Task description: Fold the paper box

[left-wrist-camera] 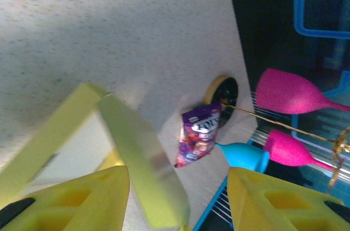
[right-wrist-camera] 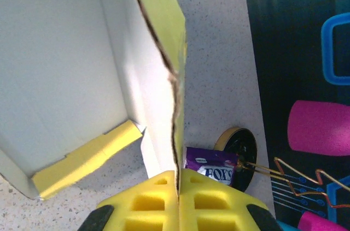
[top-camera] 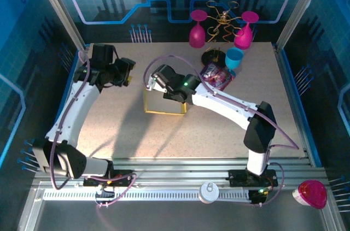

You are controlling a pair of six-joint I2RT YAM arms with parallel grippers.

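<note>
The paper box (top-camera: pixel 164 112) sits mid-table, one wall pinched in my right claw (right-wrist-camera: pixel 178 182); my left claw (left-wrist-camera: pixel 178 187) gapes beside it (gripping nothing, I judge). Best hold that wall upright while the left tucks a flap.

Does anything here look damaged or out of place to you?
Yes: the yellow cardboard box has one side wall with a ragged, wavy edge, right where the right tool pinches it. It looks torn or crumpled rather than cleanly cut.
</note>
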